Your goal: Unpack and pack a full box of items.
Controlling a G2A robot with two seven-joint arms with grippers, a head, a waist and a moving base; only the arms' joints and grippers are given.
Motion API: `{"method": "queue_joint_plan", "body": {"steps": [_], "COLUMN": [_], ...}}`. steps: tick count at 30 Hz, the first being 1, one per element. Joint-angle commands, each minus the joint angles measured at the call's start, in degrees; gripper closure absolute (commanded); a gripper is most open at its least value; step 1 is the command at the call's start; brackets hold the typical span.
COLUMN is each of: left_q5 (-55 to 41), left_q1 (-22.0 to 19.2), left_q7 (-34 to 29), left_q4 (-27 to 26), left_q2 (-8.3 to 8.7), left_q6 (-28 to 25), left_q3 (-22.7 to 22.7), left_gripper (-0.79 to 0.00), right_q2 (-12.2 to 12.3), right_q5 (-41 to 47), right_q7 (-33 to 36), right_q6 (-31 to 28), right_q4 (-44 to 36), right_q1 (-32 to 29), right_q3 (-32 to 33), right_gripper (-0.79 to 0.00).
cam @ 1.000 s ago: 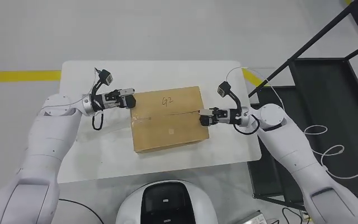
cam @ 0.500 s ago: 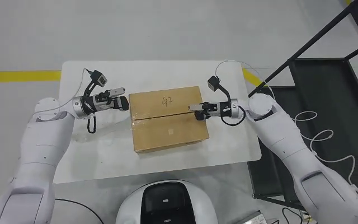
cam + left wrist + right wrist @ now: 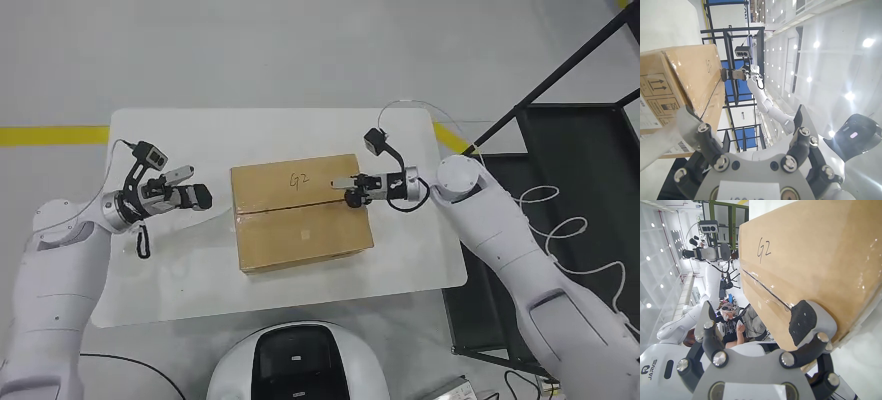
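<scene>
A closed brown cardboard box [image 3: 300,212] with a taped centre seam and a handwritten mark sits mid-table. My right gripper [image 3: 345,190] is open at the box's right end, over the top face. In the right wrist view [image 3: 753,317] one black finger pad [image 3: 802,321] lies on the box [image 3: 800,256] right beside the seam, while the other finger hangs off the box in free air. My left gripper [image 3: 200,194] is open and holds nothing, a short gap to the left of the box. From the left wrist [image 3: 743,117] the box's labelled end [image 3: 657,94] is close by.
The white table [image 3: 180,280] has bare surface left of and in front of the box. A black metal rack [image 3: 560,200] stands just off the table's right edge, with white cables trailing near it. A yellow floor line [image 3: 50,135] runs behind the table.
My left gripper has drawn back leftward from the box's left end. My right gripper has shifted from the box's right edge inward and toward the far side, onto the top face.
</scene>
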Motion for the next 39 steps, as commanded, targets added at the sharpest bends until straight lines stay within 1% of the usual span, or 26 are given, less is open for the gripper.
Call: {"method": "queue_joint_plan", "body": {"steps": [1,4,7,23,25,26,28,30,33,36,39], "left_q5": [0.1,0.5,-0.6,-0.6,-2.8,-3.5,-4.7,-5.9,-4.9,-1.5,3.0], "left_q1": [1.6,3.6,5.6,5.6,6.9,8.1,11.9,16.5,24.4,30.9,35.1], "left_q7": [1.3,3.3,4.0,4.0,7.0,9.3,13.5,18.0,25.8,32.7,39.3], "left_q4": [-1.1,-2.7,-4.7,-4.7,-6.1,-7.3,-10.4,-13.8,-19.5,-24.2,-27.5], "left_q2": [0.26,0.55,0.77,0.77,0.69,0.74,0.84,1.02,1.16,1.21,1.05], "left_q6": [0.6,1.2,2.1,2.1,3.7,3.2,1.4,-0.4,-4.4,-6.0,-7.0], "left_q3": [-0.7,-1.4,-2.1,-2.1,-2.7,-3.6,-5.3,-7.8,-11.1,-13.0,-13.5], "left_gripper": [-0.785,-0.785,-0.785,-0.785,-0.785,-0.785,-0.785,-0.785,-0.785,-0.785,-0.785], "right_q2": [-0.1,-0.4,-0.4,-0.4,-0.4,-0.4,-0.4,-0.4,-0.4,-0.4,-0.4], "right_q5": [-0.1,0.2,0.2,0.2,0.2,0.2,0.2,0.2,0.2,0.2,0.2], "right_q7": [0.1,0.4,0.4,0.4,0.4,0.4,0.4,0.4,0.4,0.4,0.4], "right_q6": [0.1,0.7,0.7,0.7,0.7,0.7,0.7,0.7,0.7,0.7,0.7], "right_q4": [0.2,0.5,0.5,0.5,0.5,0.5,0.5,0.5,0.5,0.5,0.5], "right_q1": [0.2,0.2,0.2,0.2,0.2,0.2,0.2,0.2,0.2,0.2,0.2], "right_q3": [-0.1,-0.2,-0.2,-0.2,-0.2,-0.2,-0.2,-0.2,-0.2,-0.2,-0.2], "right_gripper": [-0.785,-0.785,-0.785,-0.785,-0.785,-0.785,-0.785,-0.785,-0.785,-0.785,-0.785]}}
